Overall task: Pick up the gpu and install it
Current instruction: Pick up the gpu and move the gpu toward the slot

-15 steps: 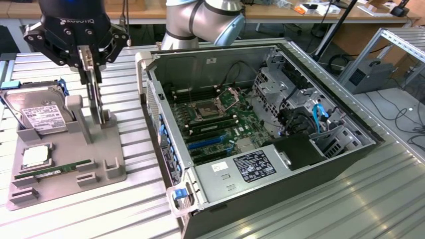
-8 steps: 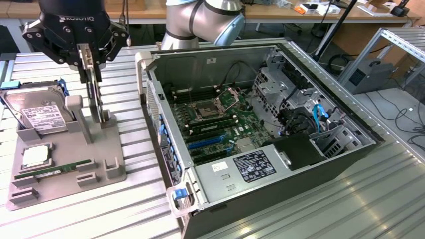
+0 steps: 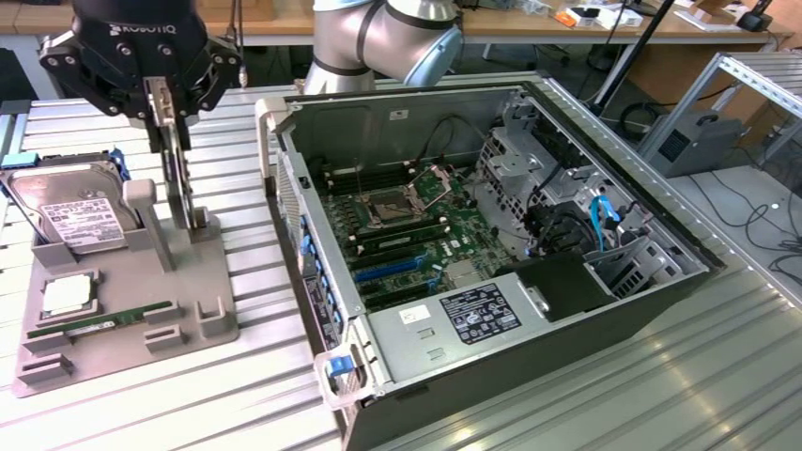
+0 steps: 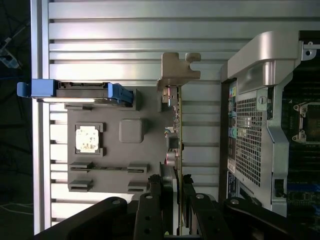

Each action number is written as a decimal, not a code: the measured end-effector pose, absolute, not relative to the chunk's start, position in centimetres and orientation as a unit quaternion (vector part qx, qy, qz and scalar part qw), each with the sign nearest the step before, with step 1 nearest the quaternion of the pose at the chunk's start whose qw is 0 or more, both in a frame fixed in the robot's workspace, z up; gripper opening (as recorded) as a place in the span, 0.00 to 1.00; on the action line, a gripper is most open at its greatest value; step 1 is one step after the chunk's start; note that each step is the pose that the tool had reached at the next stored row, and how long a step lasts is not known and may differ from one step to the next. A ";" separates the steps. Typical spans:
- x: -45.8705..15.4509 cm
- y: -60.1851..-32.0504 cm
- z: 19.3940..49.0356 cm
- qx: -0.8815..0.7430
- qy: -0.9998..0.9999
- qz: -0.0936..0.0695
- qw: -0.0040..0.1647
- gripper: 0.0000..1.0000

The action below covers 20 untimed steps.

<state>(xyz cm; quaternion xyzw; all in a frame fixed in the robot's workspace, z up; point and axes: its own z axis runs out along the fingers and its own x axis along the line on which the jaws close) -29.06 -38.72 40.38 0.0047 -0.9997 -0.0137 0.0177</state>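
With my gripper [image 3: 161, 101] clamped partway shut on the upright gpu [image 3: 183, 188], I should lift straight up (no tilting) to clear the slot of the gray holder [image 3: 188, 291].

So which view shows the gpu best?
The wrist view: the gpu shows edge-on along its whole length, from its bracket to the claw. The exterior view shows it upright in the gray holder, under the claw.

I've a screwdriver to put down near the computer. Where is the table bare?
Bare table lies beyond the open PC case at the exterior view's right, and in the strip between case and grey fixture tray. The tray is crowded: hard drive, CPU, RAM stick, and the gpu upright beneath the gripper.
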 end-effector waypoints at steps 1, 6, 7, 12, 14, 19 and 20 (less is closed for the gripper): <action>-29.1 -38.7 40.4 0.005 -1.000 -0.014 0.018 0.27; -29.1 -38.7 40.6 0.005 -1.000 -0.014 0.018 0.27; -29.1 -38.7 40.6 0.005 -1.000 -0.014 0.018 0.27; -29.1 -38.7 40.8 0.005 -1.000 -0.014 0.018 0.27; -29.1 -38.7 40.9 0.005 -1.000 -0.014 0.018 0.27; -29.1 -38.7 41.1 0.005 -1.000 -0.014 0.018 0.27; -29.1 -38.7 41.2 0.005 -1.000 -0.014 0.018 0.27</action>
